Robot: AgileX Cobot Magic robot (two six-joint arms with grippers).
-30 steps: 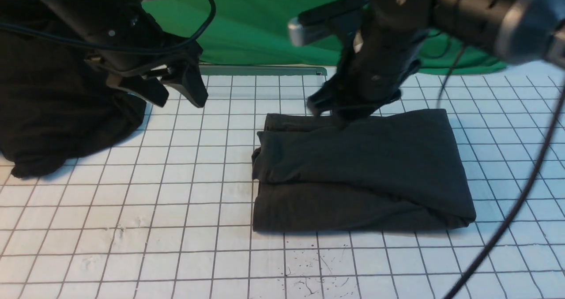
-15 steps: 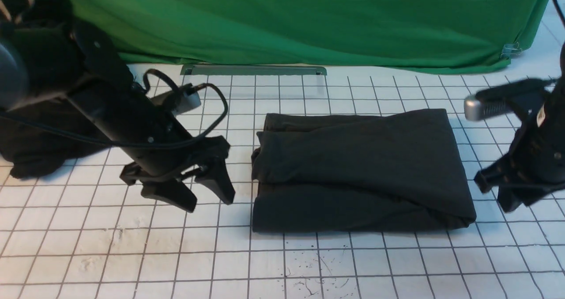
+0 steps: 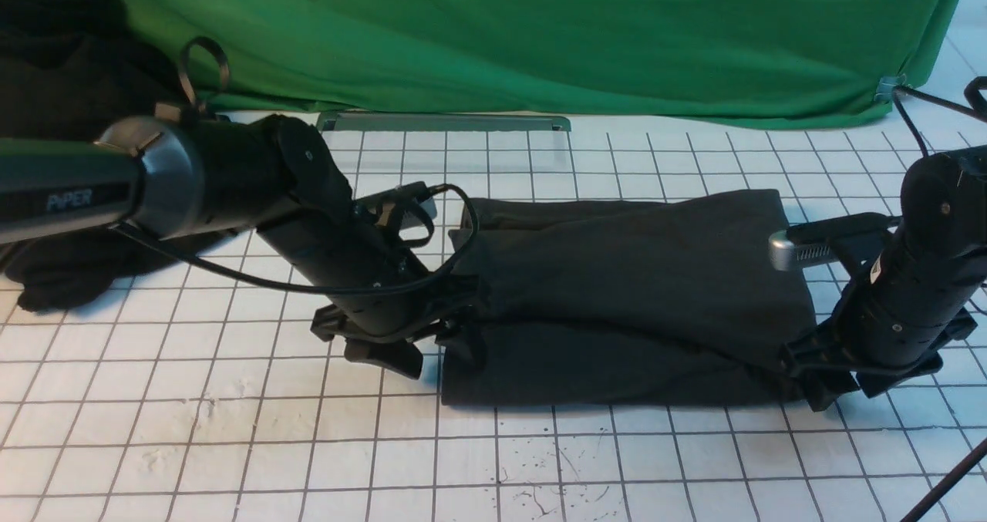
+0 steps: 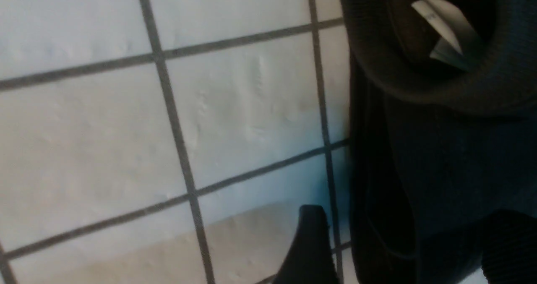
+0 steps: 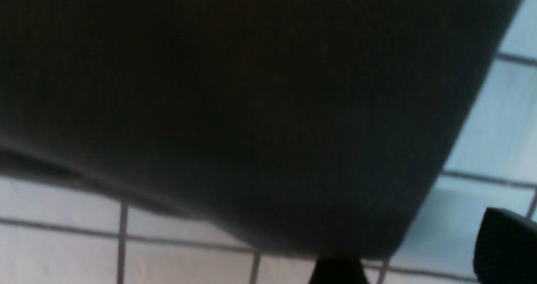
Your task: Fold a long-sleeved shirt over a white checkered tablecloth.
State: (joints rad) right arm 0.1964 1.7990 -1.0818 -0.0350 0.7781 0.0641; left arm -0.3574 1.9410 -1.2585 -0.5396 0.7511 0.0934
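The long-sleeved shirt (image 3: 632, 291) lies folded into a charcoal rectangle in the middle of the white checkered tablecloth (image 3: 231, 399). My left gripper (image 3: 436, 356) is low at the shirt's left near edge and stands open. In the left wrist view one of its fingers (image 4: 310, 246) is over the cloth grid and the other over the shirt, with the collar and white tag (image 4: 444, 28) beyond. My right gripper (image 3: 848, 391) is open at the shirt's right near corner. In the right wrist view the shirt (image 5: 235, 108) fills most of the frame, and bare tablecloth shows between the fingers (image 5: 507, 246).
A deeper-black bundle of cloth (image 3: 69, 82) is heaped at the far left behind my left arm. A green backdrop (image 3: 540, 36) hangs along the back, with a metal strip (image 3: 443, 122) at its foot. A cable (image 3: 948, 483) crosses the near right corner.
Both arms came down to the table. The left gripper moved from the far left to the shirt's left edge. The right gripper left the shirt's far edge, swung to its right near corner and opened wider.
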